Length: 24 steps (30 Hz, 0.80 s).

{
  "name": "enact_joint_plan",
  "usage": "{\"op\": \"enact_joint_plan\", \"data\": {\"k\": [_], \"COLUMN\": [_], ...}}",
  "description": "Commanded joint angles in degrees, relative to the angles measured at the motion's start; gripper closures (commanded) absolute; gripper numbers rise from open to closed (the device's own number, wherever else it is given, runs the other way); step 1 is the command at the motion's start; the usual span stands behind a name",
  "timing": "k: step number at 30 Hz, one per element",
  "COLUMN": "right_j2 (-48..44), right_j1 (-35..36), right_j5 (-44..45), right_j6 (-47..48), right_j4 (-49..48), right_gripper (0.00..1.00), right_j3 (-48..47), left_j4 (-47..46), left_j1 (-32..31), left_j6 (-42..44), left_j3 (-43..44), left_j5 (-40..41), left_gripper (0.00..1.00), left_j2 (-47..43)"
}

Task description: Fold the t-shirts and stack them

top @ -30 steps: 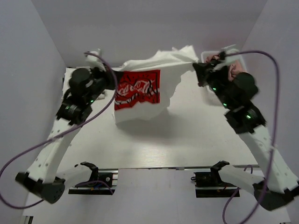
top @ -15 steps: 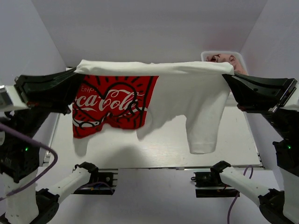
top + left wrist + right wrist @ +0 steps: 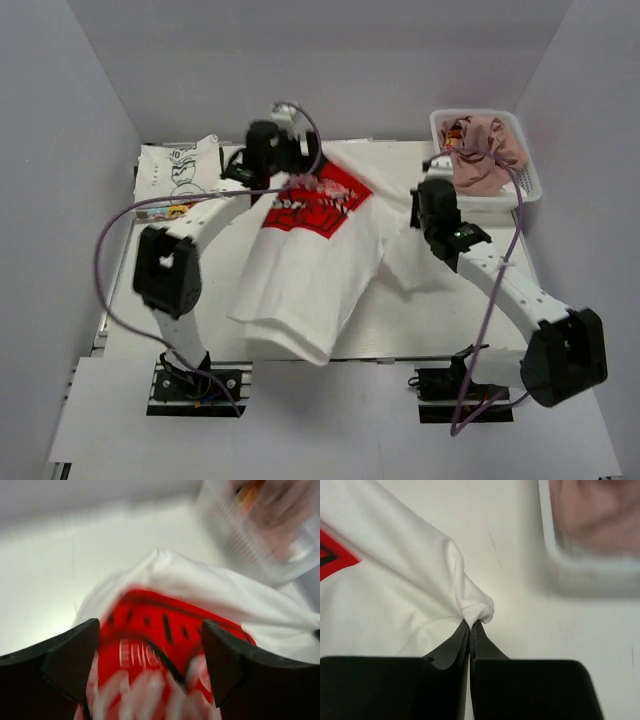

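Coca-Cola tee [image 3: 320, 270] lies rumpled, unfolded mid-frame, left gripper [image 3: 150, 630] jaws apart over its print, right gripper [image 3: 471, 627] clamped on a bunched edge; cartoon tee [image 3: 178, 172] looks folded upper left, pink tee [image 3: 485, 155] in basket [image 3: 530, 185] upper right, so roughly a third done.

bright, even light, soft shadows, heavy motion blur in the left wrist view (worst at the basket [image 3: 227, 535])
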<state>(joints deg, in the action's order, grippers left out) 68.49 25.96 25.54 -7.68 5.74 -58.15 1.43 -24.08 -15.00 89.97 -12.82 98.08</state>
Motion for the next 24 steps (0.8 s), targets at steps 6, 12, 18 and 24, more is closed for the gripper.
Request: {"op": "enact_joint_plan", "data": {"k": [6,12,18,24], "right_j2": [6.30,5.77,15.76,30.62], "right_j1": [-4.42,-4.42,-4.42,-4.51], "right_j5": [5.66,-1.98,-12.06,-18.07], "right_j6": [-12.62,-8.58,-5.77,-6.99], "right_j4": [7.88,1.30,-2.04,-1.08], "right_gripper": [0.42,0.10,0.10,0.10], "right_j3": [6.56,4.98,-0.72,-12.67], "left_j4": [7.27,9.12,7.54,8.93], "left_j1": [0.34,0.34,0.34,0.87], "left_j6": [-2.22,-5.38,-11.71,-14.44], "left_j3": [-8.22,-21.13,-38.19,-40.33], "left_j5": [2.79,6.93,7.99,11.05], "left_gripper": [0.00,0.00,0.00,0.00], "left_j2": [5.21,-4.37,-13.61,-7.32]}}
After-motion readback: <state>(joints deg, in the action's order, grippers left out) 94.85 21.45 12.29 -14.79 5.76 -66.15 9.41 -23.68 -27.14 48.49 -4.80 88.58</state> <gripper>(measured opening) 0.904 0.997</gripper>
